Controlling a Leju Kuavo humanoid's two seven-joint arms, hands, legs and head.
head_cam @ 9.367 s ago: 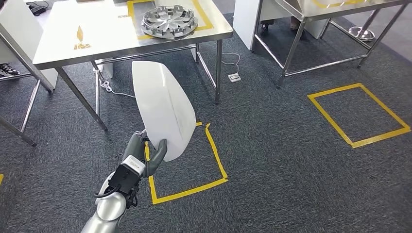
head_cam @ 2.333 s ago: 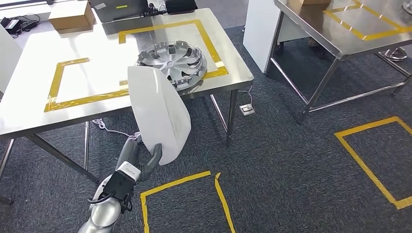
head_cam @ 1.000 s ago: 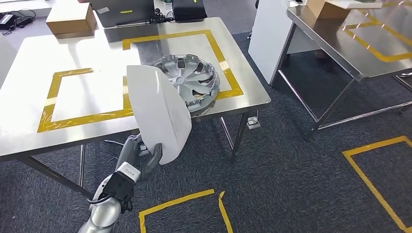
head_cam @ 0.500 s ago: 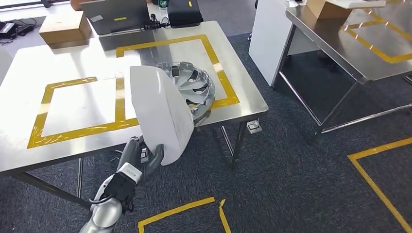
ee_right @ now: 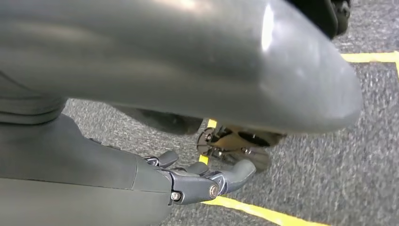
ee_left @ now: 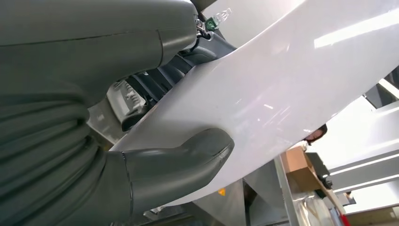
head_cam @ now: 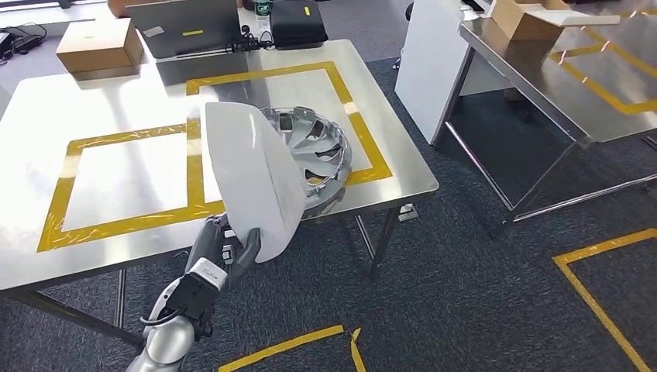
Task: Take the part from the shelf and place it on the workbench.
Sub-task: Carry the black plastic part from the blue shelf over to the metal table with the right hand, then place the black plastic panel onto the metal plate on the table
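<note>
Grey and dark-fingered, the left robot hand grips the lower edge of a large, glossy white part, thumb pressed on one face and fingers behind, holding it upright above the near edge of a steel table. The right robot hand hangs low over grey carpet, holding nothing, fingers loosely curled. On the table, yellow tape marks two squares: the left square lies bare, while the right one holds a silver wheel cover, just behind the part. To place it well, the arm probably needs to carry the part forward and left, over the bare square, tilt it flat, and lower it until it rests before letting go. The thin edge grip could slip, and swinging right risks striking the wheel cover.
</note>
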